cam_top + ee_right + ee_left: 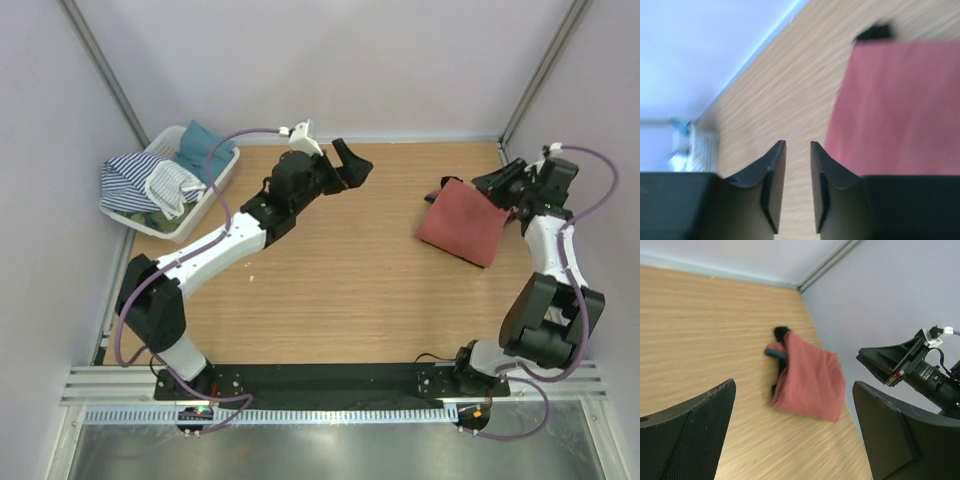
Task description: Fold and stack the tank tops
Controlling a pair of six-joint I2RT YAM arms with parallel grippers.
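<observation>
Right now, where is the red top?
In the top view, the rust-red tank top lies folded on the right side of the table, beside the right gripper, far from the white basket.

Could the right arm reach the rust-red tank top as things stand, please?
Probably yes: the right hand is just beside the folded rust-red tank top, nothing lies between them, and it holds nothing.

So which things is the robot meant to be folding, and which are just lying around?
For the job:
- rust-red tank top, lying folded
- black tank top, peeking out from under it

Just lying about:
- white basket
- striped cloth hanging over its edge
- teal cloth inside it
</observation>
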